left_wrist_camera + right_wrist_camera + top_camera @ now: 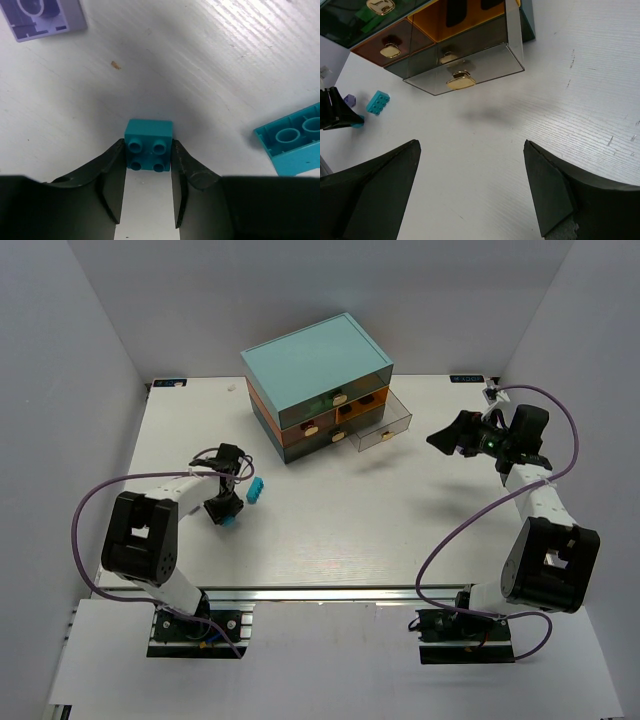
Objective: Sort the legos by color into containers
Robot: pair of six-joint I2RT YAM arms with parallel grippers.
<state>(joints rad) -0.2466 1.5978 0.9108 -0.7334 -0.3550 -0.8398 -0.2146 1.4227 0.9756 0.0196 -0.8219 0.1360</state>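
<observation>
We're early on, we reckon. On the table, the chest has one middle drawer pulled out. It looks empty, and something green shows in a top one. Our right end effector hangs wide open, and the left end effector pinches a small cyan brick on the table. A bigger cyan brick and a lilac brick lie loose nearby.

White arms, black joints, purple cables
</observation>
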